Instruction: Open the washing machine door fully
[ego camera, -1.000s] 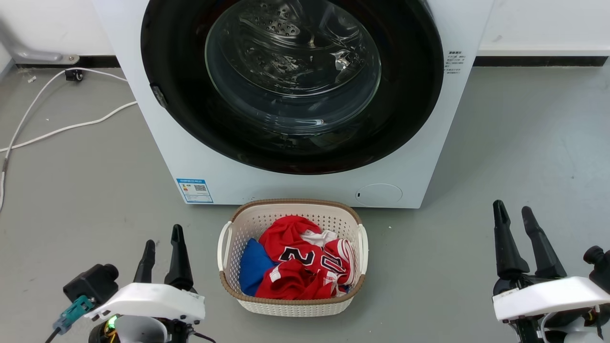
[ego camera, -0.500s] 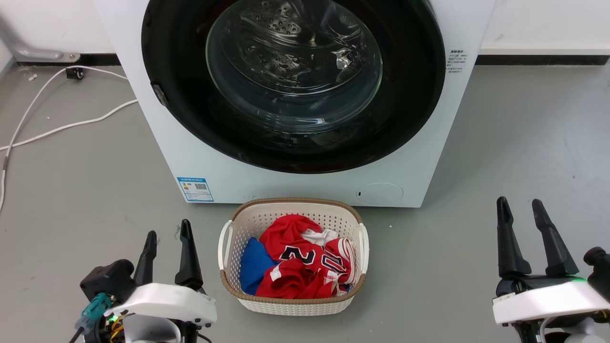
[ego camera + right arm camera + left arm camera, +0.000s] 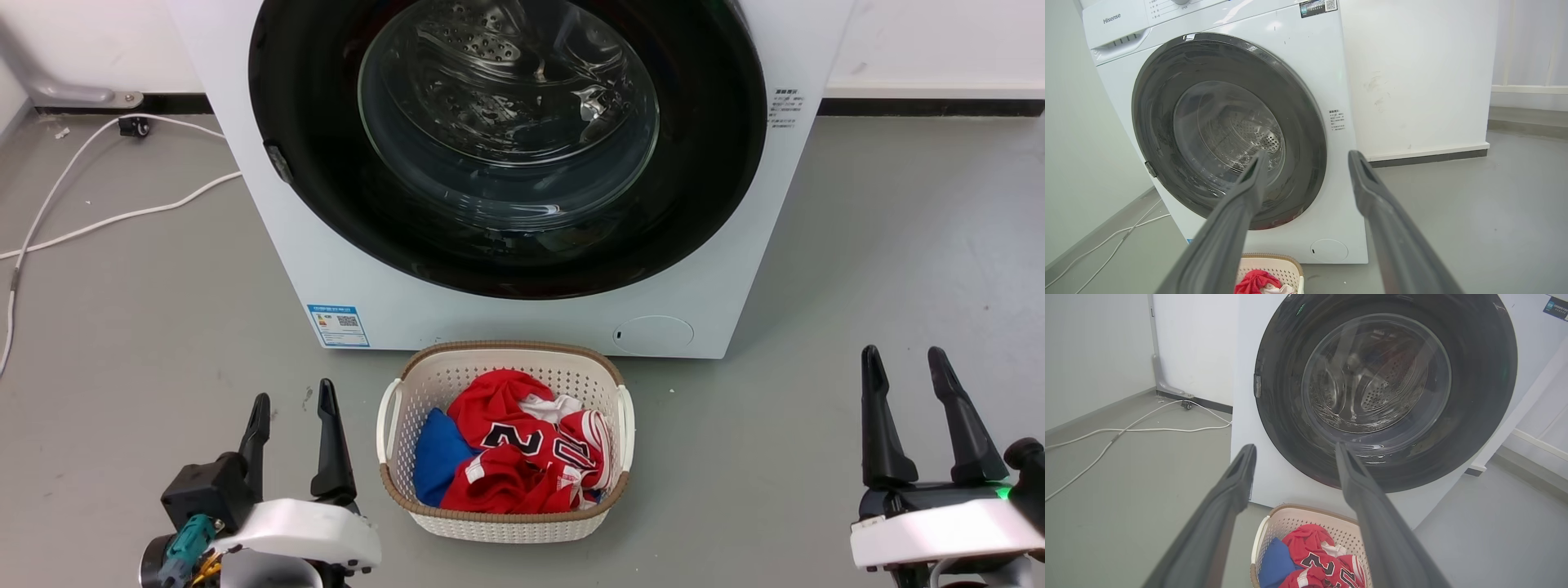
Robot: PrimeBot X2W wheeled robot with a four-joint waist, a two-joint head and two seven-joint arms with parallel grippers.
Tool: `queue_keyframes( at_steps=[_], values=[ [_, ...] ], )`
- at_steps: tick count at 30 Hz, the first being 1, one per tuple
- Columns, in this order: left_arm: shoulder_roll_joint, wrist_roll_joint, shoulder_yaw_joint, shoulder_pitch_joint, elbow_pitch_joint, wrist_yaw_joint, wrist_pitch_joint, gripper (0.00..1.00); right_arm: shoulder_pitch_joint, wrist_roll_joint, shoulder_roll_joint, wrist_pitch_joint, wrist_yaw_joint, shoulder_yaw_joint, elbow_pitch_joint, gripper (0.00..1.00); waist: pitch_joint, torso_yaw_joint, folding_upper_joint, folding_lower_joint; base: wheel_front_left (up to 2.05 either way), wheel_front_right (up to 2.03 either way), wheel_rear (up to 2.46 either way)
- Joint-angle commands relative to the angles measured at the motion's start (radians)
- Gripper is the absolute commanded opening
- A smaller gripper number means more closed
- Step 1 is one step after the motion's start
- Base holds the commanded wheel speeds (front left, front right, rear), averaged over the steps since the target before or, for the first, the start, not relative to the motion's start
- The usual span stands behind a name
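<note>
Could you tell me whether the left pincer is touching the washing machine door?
No, the head view shows the left pincer open over the floor beside the laundry basket, short of the washing machine door.

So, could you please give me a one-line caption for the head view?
Left gripper and right gripper, both open, flank a laundry basket before the closed washing machine door.

Basket (image 3: 392,425) of clothes (image 3: 514,449), floor cable (image 3: 122,216)
</note>
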Motion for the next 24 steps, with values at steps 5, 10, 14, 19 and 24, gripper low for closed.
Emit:
queue_keyframes(
  at_steps=[5, 10, 14, 19, 24],
  values=[
    [0.001, 0.061, -0.002, 0.010, -0.016, 0.000, -0.019, 1.00, 0.009, -0.040, 0.000, -0.017, 0.002, -0.008, -0.022, 1.00, 0.000, 0.003, 0.0000, 0.0000, 0.00, 0.00, 0.00],
    [-0.010, 0.092, 0.008, 0.017, -0.023, -0.012, -0.030, 1.00, 0.016, -0.048, 0.000, -0.029, 0.002, -0.011, -0.033, 1.00, -0.002, 0.006, 0.0000, 0.0000, 0.00, 0.00, 0.00],
    [-0.021, 0.125, 0.017, 0.027, -0.025, -0.023, -0.039, 1.00, 0.023, -0.072, 0.000, -0.038, 0.002, -0.013, -0.040, 1.00, -0.005, 0.006, 0.0000, 0.0000, 0.00, 0.00, 0.00],
    [-0.031, 0.167, 0.029, 0.035, -0.018, -0.037, -0.049, 1.00, 0.029, -0.098, 0.000, -0.049, 0.002, -0.014, -0.045, 1.00, -0.008, 0.007, 0.0000, 0.0000, 0.00, 0.00, 0.00],
    [-0.043, 0.205, 0.038, 0.044, -0.008, -0.048, -0.059, 1.00, 0.038, -0.120, 0.000, -0.058, 0.002, -0.010, -0.046, 1.00, -0.010, 0.007, 0.0000, 0.0000, 0.00, 0.00, 0.00]
  ],
)
